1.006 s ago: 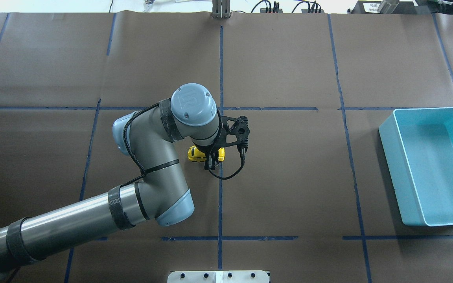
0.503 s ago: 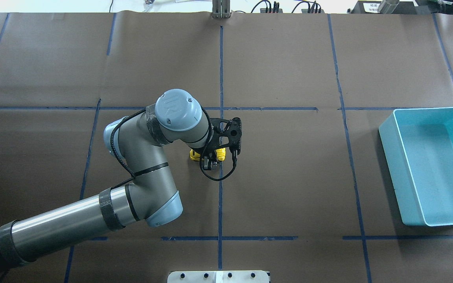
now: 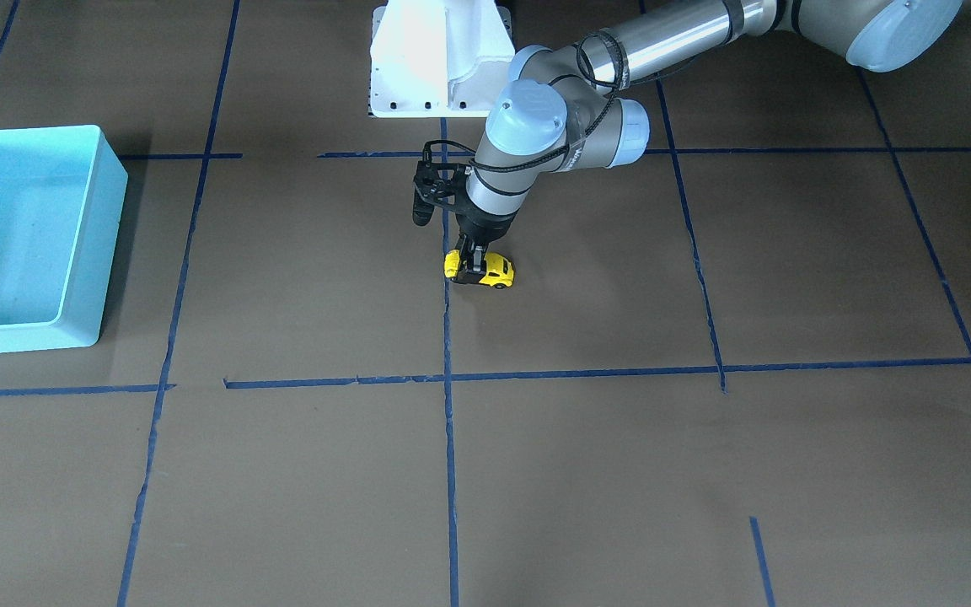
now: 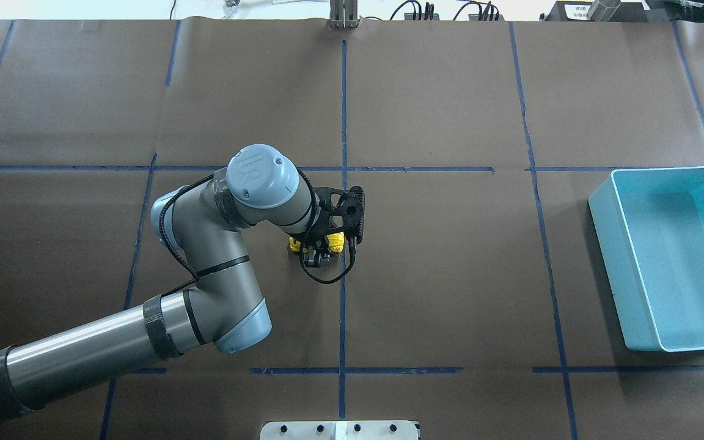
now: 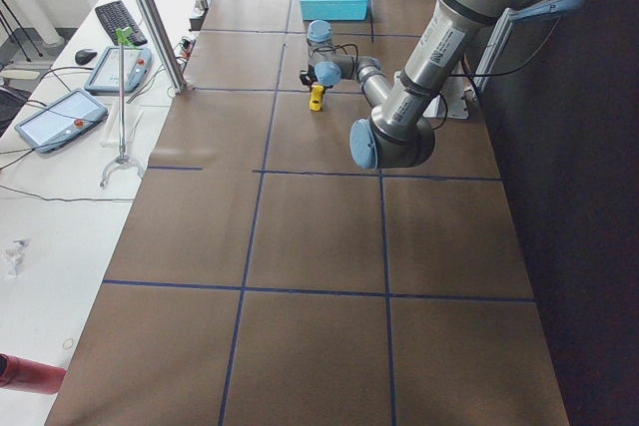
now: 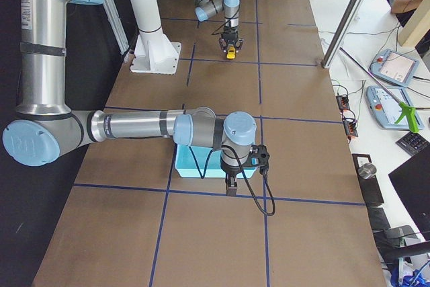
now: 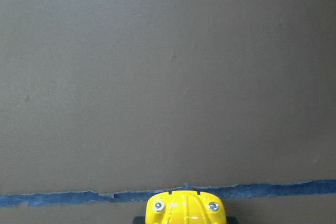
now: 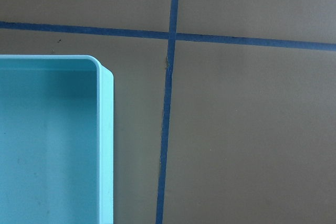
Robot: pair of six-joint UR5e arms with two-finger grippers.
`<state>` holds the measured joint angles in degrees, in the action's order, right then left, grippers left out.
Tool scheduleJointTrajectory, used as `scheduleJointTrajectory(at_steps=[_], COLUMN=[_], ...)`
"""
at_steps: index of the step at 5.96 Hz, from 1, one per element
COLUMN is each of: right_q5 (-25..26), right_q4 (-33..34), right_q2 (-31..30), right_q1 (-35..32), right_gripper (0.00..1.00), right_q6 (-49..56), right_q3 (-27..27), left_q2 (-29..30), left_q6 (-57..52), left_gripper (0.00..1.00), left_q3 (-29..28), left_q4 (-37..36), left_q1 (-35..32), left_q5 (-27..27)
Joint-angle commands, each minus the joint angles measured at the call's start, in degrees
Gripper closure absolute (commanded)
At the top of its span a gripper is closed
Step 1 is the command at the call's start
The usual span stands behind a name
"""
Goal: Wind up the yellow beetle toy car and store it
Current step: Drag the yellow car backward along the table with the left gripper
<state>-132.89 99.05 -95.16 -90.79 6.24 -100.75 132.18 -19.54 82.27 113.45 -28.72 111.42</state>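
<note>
Exterior front-facing view: likely mid wind-up, left gripper pinching the tiny yellow rounded Beetle toy car. Next: keep wheels pressed, drag back, then release on the table.

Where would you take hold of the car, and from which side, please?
Across its flanks at mid-body, coming straight down from above: the car sits upright on its wheels, narrow side to side, its roof rounded. The left gripper is placed that way.

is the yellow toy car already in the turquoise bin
No, the yellow beetle toy car stands on the table near mid-view, well apart from the turquoise bin at the edge.
</note>
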Motion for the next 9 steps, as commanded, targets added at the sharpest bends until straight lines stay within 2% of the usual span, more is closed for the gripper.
scheduleJointTrajectory(at_steps=[1, 2, 4, 5, 8, 9], right_q5=[0.0, 0.0, 0.0, 0.0, 0.1, 0.0], right_q4=[0.0, 0.0, -0.1, -0.1, 0.0, -0.1], right_q2=[0.0, 0.1, 0.2, 0.2, 0.2, 0.2], right_q1=[0.0, 0.0, 0.0, 0.0, 0.0, 0.0], right_gripper=[0.00, 0.00, 0.00, 0.00, 0.00, 0.00], right_q6=[0.0, 0.0, 0.0, 0.0, -0.1, -0.2], right_q3=[0.0, 0.0, 0.0, 0.0, 0.2, -0.1], left_q2=[-3.3, -6.6, -13.6, -17.7, -28.6, -29.2], left_q6=[-0.2, 0.2, -0.6, -0.6, -0.6, -0.2], left_gripper=[1.00, 1.00, 1.00, 0.98, 0.95, 0.08], left_q3=[0.5, 0.7, 5.8, 6.8, 7.5, 7.3], left_q4=[4.3, 9.4, 11.3, 15.2, 25.3, 25.7], left_q1=[-1.4, -2.6, -4.9, -6.1, -10.5, -14.2], left_q5=[3.8, 6.3, 7.3, 7.3, 10.8, 15.4])
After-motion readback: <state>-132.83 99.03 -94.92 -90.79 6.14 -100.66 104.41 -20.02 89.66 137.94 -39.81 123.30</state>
